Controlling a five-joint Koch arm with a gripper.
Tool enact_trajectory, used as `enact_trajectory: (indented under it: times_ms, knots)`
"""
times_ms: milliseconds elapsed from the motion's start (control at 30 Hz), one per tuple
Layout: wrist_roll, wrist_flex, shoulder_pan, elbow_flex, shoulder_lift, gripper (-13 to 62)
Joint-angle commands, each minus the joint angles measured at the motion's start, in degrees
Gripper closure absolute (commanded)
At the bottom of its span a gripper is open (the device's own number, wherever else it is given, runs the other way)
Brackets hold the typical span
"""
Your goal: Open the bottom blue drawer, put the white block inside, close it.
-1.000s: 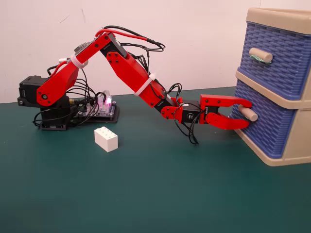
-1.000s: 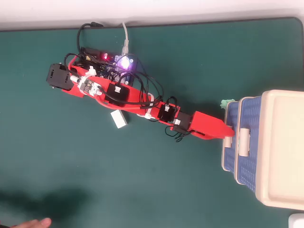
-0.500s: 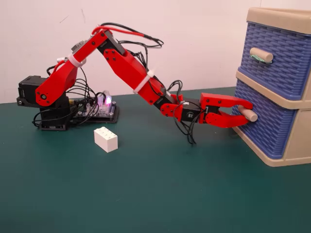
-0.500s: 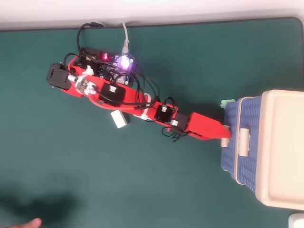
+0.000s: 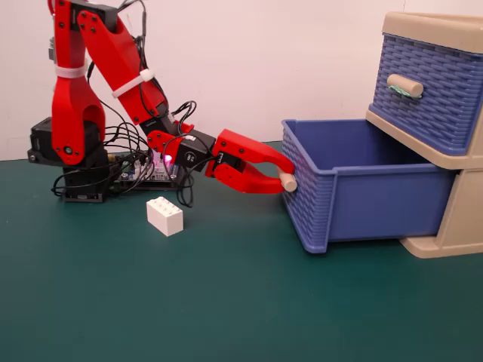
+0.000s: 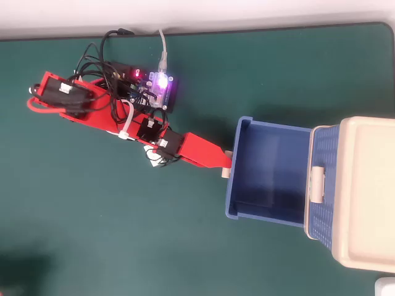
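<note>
No brand marks, labels or legible writing were visible on any item in either view.

The red gripper (image 5: 283,179) was clamped on the beige cylindrical handle (image 5: 287,182) of the bottom blue drawer (image 5: 362,192), upper jaw arching over the handle and lower jaw beneath it. In the overhead view the gripper (image 6: 226,167) met the handle (image 6: 226,172) at the drawer's 9 o'clock face.

The bottom blue drawer (image 6: 271,169) stood pulled well out of the beige-framed two-drawer unit (image 5: 460,219), its interior open to view and holding nothing. The top drawer (image 5: 426,90) sat closed, with green tape (image 5: 398,89) on its handle.

The white block (image 5: 164,216) rested on the green table mat (image 5: 226,302), studs up, at about 8 o'clock from the gripper in the fixed view, well apart from the jaws and from the drawer. In the overhead view the white block (image 6: 150,163) was mostly hidden under the arm, only a sliver showing at about 9 o'clock from the gripper.

A controller board (image 6: 157,86) with a lit purple LED lay near the arm base (image 5: 68,170), cables running off it.
</note>
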Motion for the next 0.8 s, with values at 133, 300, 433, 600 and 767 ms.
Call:
enact_trajectory:
  times_ms: [133,300,433,600,767]
  knots:
    - [0.4,-1.9,-0.4,2.8,4.9,16.0]
    - [0.4,3.3,4.8,5.9,19.4,14.9]
    - [-1.4,32.4,9.8,5.8,38.4,14.9]
    - [-20.5,85.4,16.9,-12.9,45.6,15.2]
    - [-38.8,114.2,18.7,-24.3,45.1,15.1]
